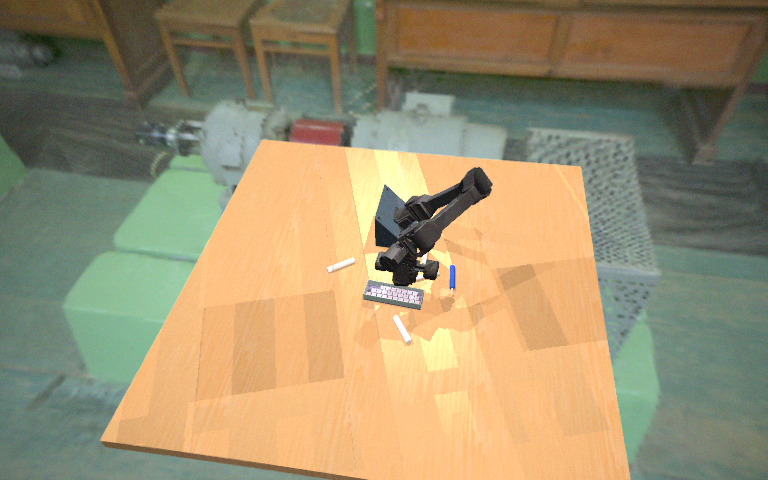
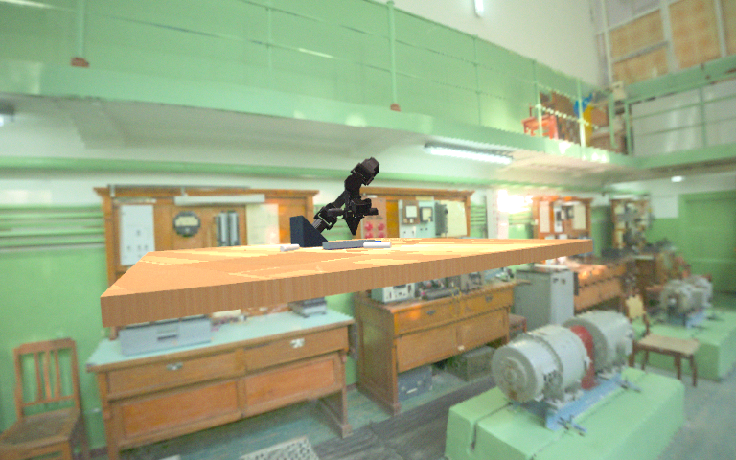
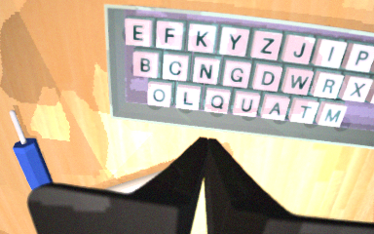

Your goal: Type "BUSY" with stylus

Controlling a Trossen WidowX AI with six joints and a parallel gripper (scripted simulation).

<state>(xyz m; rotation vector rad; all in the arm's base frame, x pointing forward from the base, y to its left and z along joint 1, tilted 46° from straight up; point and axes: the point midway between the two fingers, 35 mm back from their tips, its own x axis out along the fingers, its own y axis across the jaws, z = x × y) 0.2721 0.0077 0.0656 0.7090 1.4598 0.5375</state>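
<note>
Gripper (image 1: 403, 281) (image 2: 354, 232) (image 3: 206, 145) pressed tog. w/ nothing held, above bench near kbd (image 1: 393, 294) (image 2: 342, 244) (image 3: 161, 123); if lowered w/o blue stylus (image 1: 452, 276) (image 3: 32, 163) beside kbd, keys may be mis-hit by bare tips.

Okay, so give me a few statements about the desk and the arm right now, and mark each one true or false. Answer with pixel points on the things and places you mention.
1. The gripper (image 1: 404, 283) (image 2: 354, 233) (image 3: 206, 145) is holding the blue stylus (image 1: 452, 276) (image 3: 32, 164). False: its fingers are shut with nothing between them, and the stylus lies on the desk.
2. The B key (image 3: 145, 64) sits directly left of the C key (image 3: 175, 67) in the wrist view. True.
3. The Y key (image 3: 235, 42) is in the bottom row of the keyboard (image 1: 392, 294) (image 2: 342, 244). False: it is in the top row.
4. The U key (image 3: 246, 102) is between the Q and A keys. True.
5. The stylus lies across the keyboard. False: it lies beside it.
</note>
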